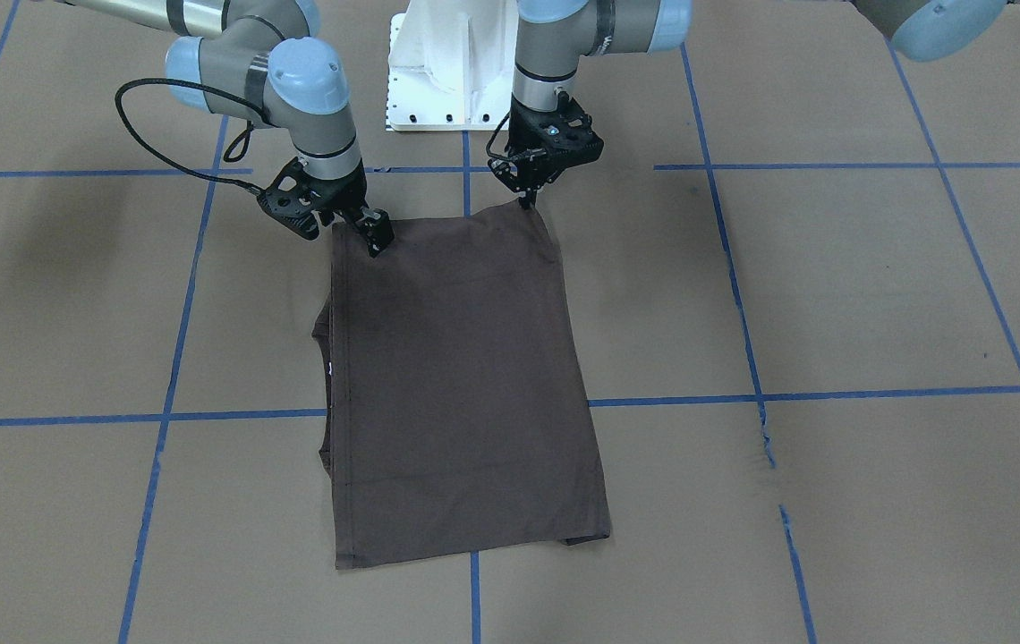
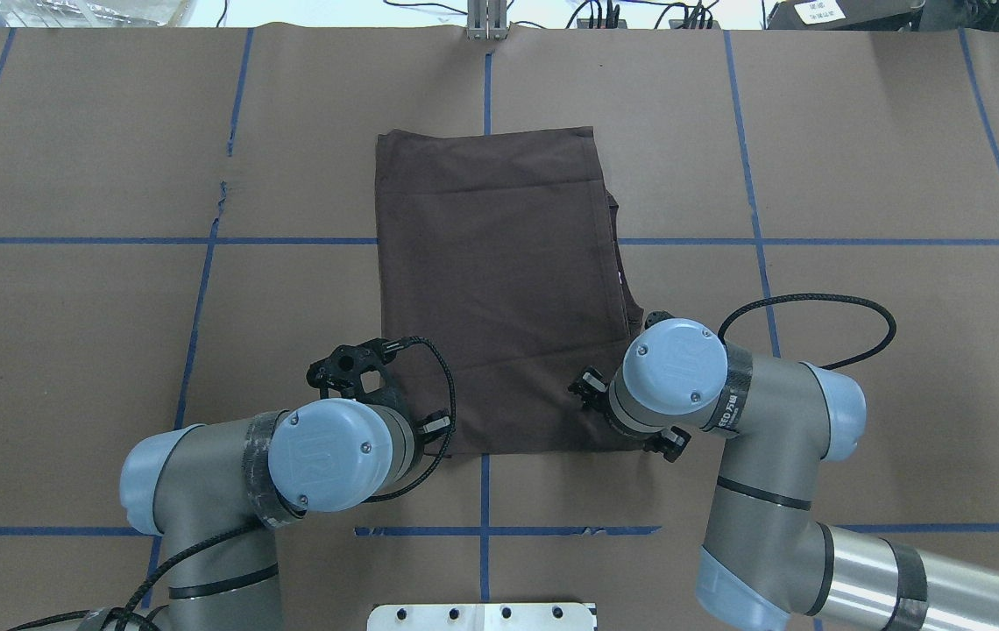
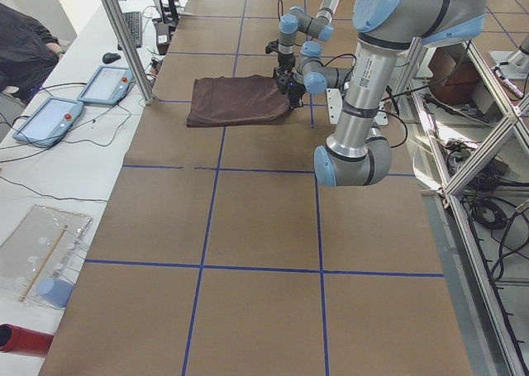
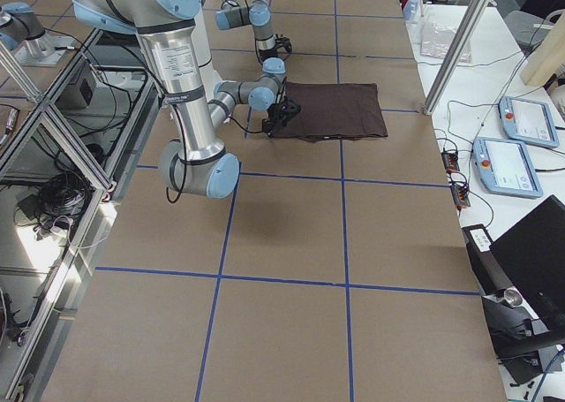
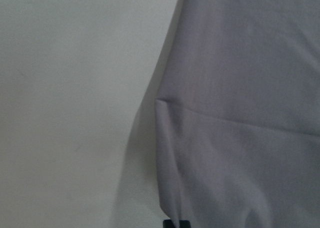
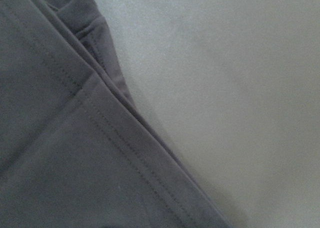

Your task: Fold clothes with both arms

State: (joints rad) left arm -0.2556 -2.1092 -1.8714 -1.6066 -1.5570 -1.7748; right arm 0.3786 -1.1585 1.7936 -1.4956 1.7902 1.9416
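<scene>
Brown T-shirt folded flat on table, one corner pinched between jaws of left gripper, other corner just beneath jaws of right gripper, grip there impossible to tell

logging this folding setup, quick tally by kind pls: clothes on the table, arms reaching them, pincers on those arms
dark brown t-shirt: 1
robot arms at the shirt: 2, left arm and right arm
pincers: 2, left pincer and right pincer
total: 5
</scene>
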